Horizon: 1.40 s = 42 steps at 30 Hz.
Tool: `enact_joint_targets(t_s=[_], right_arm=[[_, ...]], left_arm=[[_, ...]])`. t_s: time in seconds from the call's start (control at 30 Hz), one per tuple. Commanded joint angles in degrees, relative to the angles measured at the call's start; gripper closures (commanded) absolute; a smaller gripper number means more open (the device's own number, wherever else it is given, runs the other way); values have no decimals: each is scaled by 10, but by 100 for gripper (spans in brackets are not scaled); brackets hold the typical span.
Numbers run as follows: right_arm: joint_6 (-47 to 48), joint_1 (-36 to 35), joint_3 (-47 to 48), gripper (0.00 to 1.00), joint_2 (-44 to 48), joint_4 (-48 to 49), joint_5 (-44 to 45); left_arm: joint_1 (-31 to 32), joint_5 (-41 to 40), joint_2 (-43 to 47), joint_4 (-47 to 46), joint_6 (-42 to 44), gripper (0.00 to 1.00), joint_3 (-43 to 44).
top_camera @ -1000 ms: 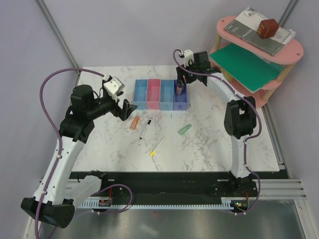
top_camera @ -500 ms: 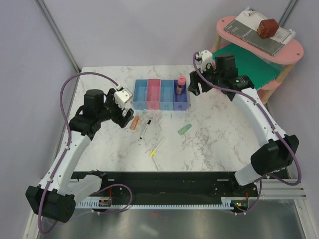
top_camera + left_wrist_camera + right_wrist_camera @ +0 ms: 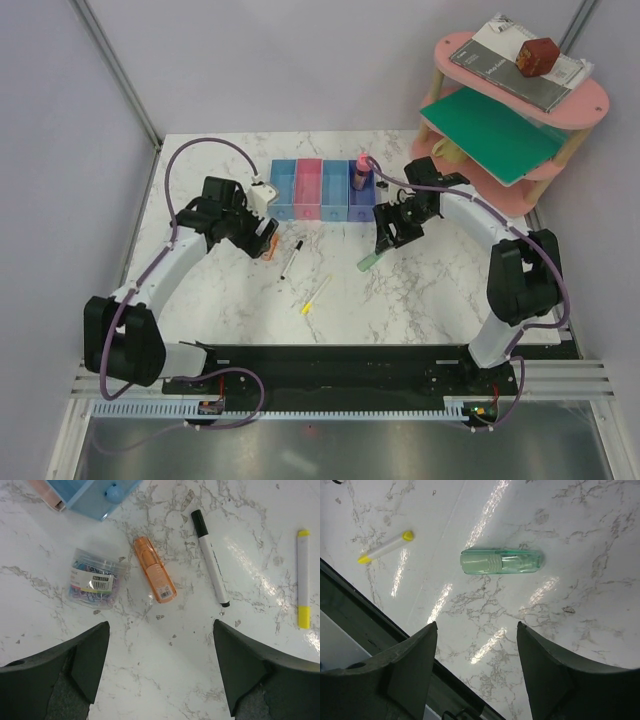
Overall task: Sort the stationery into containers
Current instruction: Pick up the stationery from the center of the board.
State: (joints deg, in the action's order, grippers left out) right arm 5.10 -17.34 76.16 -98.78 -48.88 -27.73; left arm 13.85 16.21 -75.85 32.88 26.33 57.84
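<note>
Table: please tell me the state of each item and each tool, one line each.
Orange eraser: lying flat, loose.
Pen: lying flat, loose.
Pencil: lying flat, loose.
Green eraser: lying flat, loose.
Clip box: lying beside the orange eraser, loose.
Pink eraser: standing in the right-end bin.
Bins: open on top.
Left tool: open, empty, above the orange eraser.
Right tool: open, empty, above the green eraser.
</note>
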Motion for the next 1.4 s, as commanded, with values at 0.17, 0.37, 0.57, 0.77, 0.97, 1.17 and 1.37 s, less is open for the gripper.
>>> enact_joint_targets(t_s=[0.17, 0.37, 0.57, 0.77, 0.97, 1.17, 1.37], right_arm=[[-28, -47, 8, 28, -63, 19, -15], [-20, -52, 9, 29, -62, 19, -18], [-18, -52, 12, 29, -54, 15, -8], [-11, -52, 10, 29, -42, 14, 0], [-7, -52, 8, 29, -29, 15, 7], [-4, -52, 7, 29, -19, 13, 10], [-4, -52, 13, 30, -22, 12, 14]], left_arm=[[-1, -55, -78, -35, -30, 0, 25], [-3, -91, -54, -123, 66, 0, -16], [-27, 1, -38, -141, 223, 0, -47], [-69, 83, -63, -128, 333, 0, -39], [-110, 138, -135, -94, 381, 2, 15], [-119, 174, -180, -94, 403, 5, 33], [-119, 187, -215, -93, 427, 14, 43]])
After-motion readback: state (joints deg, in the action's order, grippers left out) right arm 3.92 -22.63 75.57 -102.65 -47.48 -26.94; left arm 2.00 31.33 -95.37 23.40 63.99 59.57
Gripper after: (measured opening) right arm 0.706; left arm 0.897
